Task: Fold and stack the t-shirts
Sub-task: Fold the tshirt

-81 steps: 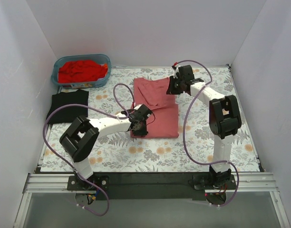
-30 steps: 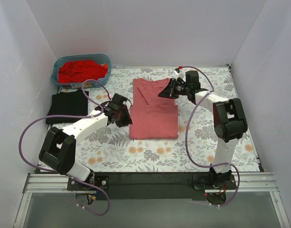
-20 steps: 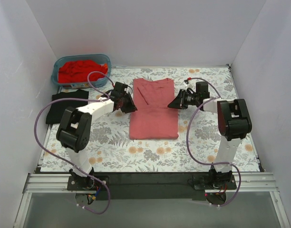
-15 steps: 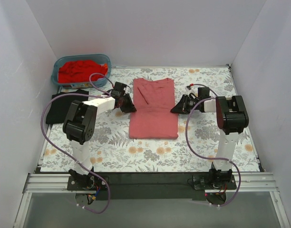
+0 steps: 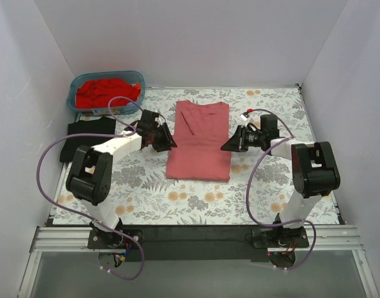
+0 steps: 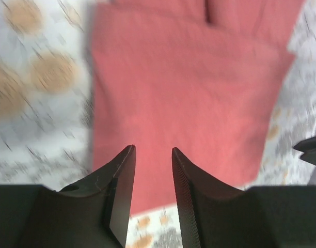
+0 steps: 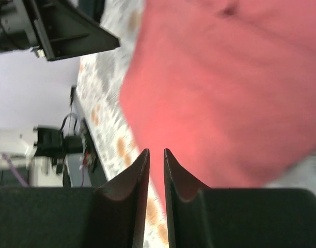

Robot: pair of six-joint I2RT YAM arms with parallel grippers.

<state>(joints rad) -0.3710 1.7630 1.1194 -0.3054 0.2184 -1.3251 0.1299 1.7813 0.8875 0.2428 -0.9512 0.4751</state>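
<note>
Floral cover (image 5: 271, 186) | pink tee (image 5: 199, 146) folded ctr | red tees (image 5: 106, 92) in bin (image 5: 71, 102), black tee (image 5: 84, 129) | L fingers (image 6: 119, 196), R fingers (image 7: 132, 196): narrow, empty

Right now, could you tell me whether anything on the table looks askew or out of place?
The pink shirt is folded a little unevenly. Its near end spreads further left than its far end, so the left edge slants. Nothing else stands out.
</note>
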